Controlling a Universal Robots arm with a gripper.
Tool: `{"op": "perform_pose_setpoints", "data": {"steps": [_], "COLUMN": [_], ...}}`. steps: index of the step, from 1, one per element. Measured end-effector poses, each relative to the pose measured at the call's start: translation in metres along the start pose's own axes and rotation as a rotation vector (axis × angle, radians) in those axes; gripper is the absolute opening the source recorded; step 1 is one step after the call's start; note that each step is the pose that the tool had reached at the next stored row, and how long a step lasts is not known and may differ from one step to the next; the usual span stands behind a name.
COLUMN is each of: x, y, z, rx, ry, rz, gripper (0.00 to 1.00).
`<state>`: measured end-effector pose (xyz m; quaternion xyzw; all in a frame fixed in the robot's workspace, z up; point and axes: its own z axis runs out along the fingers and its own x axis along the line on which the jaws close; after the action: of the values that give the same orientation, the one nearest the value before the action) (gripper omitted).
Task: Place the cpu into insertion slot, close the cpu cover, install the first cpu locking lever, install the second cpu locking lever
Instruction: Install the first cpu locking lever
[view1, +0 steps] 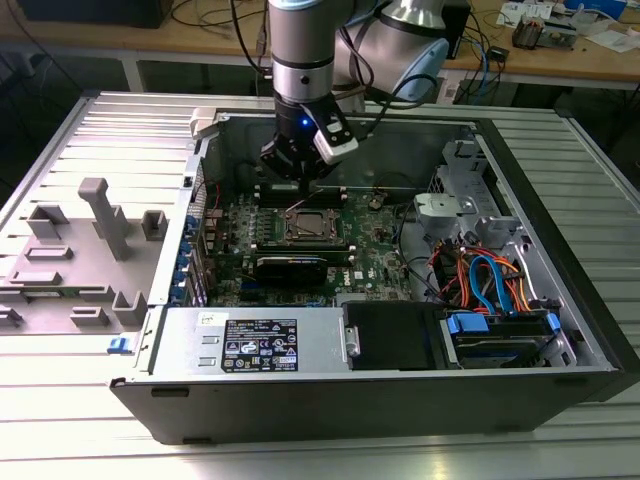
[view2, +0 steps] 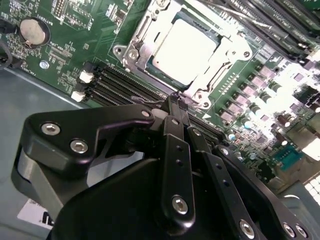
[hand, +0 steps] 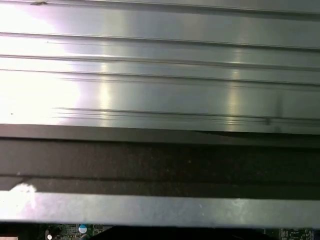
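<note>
The dull silver cpu lies flat in the insertion slot toward the board's far side, the thin silver cpu cover lowered around it.

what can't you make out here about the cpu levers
- Whether the hand holds the lever: second wrist view, the hand itself covers the contact.
- Whether levers are hooked beside the cpu: exterior view, too small.
- Board: first wrist view, case wall hides most, picture edge cuts the rest.
</note>
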<state>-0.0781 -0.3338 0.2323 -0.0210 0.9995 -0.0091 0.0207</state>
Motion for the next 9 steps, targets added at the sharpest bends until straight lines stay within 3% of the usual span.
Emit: {"op": "perform_pose_setpoints", "data": {"steps": [9], "x": [-0.0059], "y": [0.0015], "z": [0.0032], "rx": [0.0000], "ry": [0.0000], "rz": [0.000], "gripper": [0.11]}}
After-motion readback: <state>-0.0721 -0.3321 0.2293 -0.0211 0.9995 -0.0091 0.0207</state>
